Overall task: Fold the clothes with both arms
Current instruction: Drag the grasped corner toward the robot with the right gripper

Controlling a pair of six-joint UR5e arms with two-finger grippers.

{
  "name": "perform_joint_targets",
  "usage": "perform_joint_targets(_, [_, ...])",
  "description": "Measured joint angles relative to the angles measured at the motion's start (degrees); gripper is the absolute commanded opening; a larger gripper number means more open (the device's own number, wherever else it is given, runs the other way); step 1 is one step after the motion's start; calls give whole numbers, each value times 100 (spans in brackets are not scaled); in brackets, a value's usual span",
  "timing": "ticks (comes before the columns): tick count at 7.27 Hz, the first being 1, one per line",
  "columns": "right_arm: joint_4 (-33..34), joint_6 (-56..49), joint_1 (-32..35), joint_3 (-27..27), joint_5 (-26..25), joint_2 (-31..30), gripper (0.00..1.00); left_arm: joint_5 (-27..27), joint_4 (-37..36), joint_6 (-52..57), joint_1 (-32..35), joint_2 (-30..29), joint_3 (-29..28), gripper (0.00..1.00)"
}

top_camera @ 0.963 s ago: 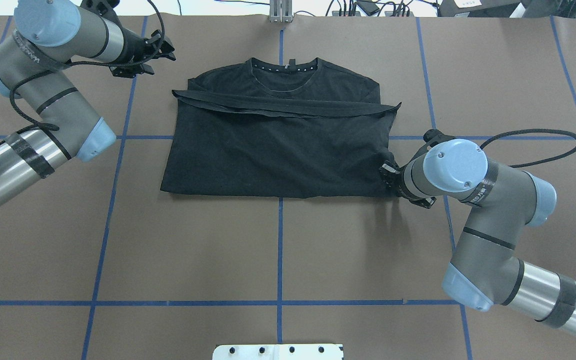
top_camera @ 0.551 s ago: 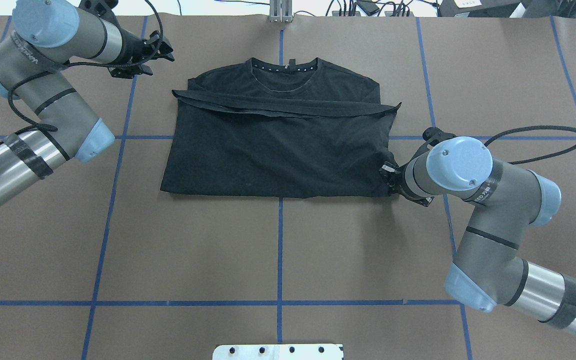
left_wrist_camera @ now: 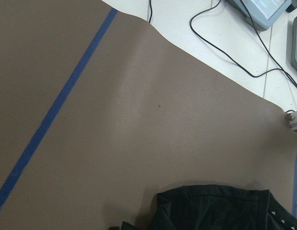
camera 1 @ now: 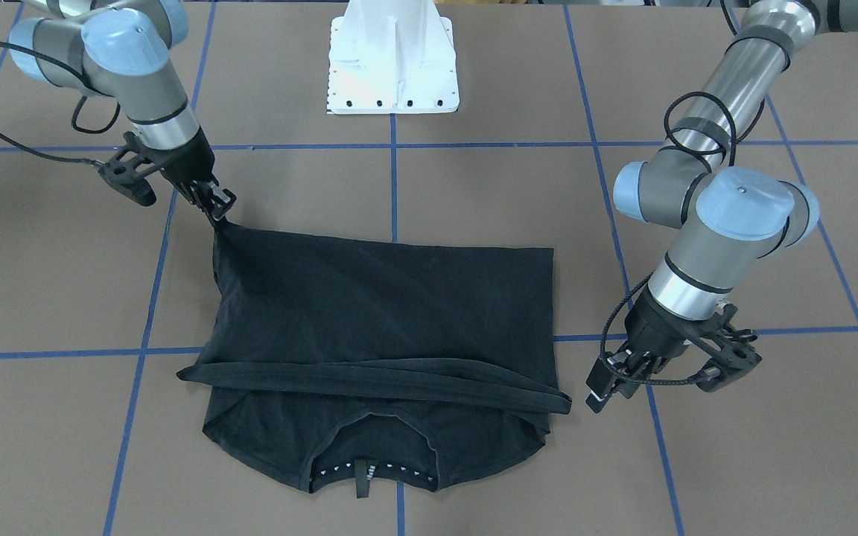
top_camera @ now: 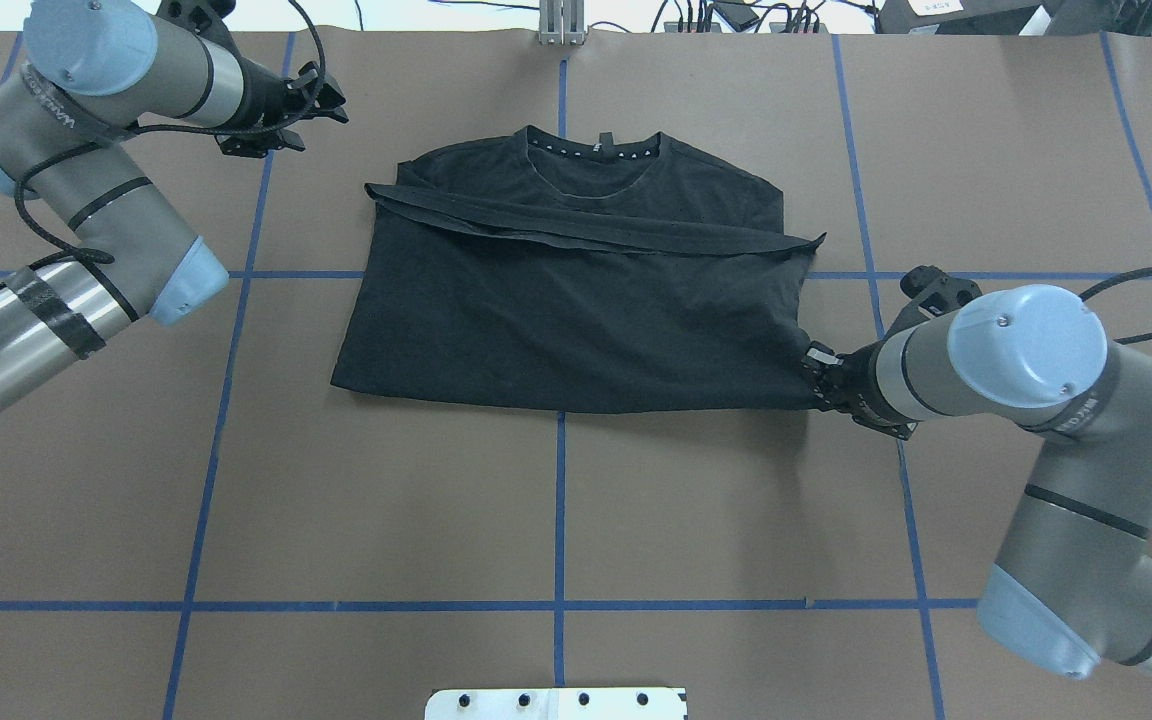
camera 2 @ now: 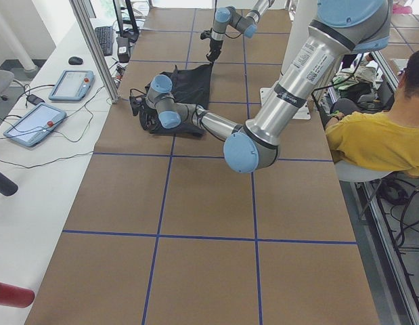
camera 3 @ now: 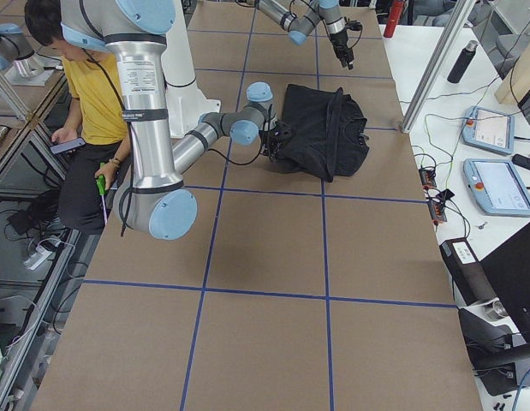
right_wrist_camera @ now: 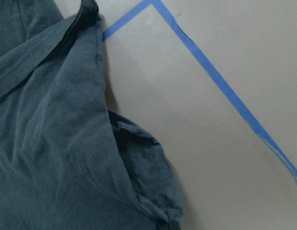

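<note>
Nearest the robot you've got the white base plate point(top_camera: 556, 703) at the table point(top_camera: 386, 500) edge, then brown cover w/ blue tape lines point(top_camera: 560, 500).

Next up is the right gripper point(top_camera: 814, 375). It's pinching the near right corner of the black T-shirt point(top_camera: 576, 320), jaws clamped on the cloth. In the front cam that corner is pulled up off the table into a little peak, fabric stretched taut to it. The right arm point(top_camera: 936, 370) comes in low from the right side.

The shirt sits mid-table, straddling the centre tape line, folded once. The near edge is the fold, and the hem lies as a band across the chest just short of the collar point(top_camera: 596, 150). The collar points away from the robot, white dots showing inside. The near left corner lies flat.

Farthest out, the left gripper point(top_camera: 326, 95) hangs over the table off the shirt's far left shoulder, well apart from it, w/ the left arm point(top_camera: 96, 190) bent back behind. Its fingers are spread partway open tbh. The left wrist cam only catches the shirt's collar end at the bottom of the frame.
</note>
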State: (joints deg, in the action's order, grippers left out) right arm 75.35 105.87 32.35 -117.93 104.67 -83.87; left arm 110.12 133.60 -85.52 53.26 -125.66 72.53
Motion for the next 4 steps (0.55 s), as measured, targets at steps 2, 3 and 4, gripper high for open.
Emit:
perform_joint_targets(2, [-15, 824, -205, -574, 622, -344, 0, 8, -7, -6, 0, 5, 55, 69])
perform_joint_targets(3, [-17, 1188, -485, -716, 911, -393, 0, 20, -13, -8, 0, 9, 112, 69])
perform_joint_targets(4, [-12, 1488, -894, -845, 1143, -440, 30, 39, -24, -18, -1, 16, 211, 69])
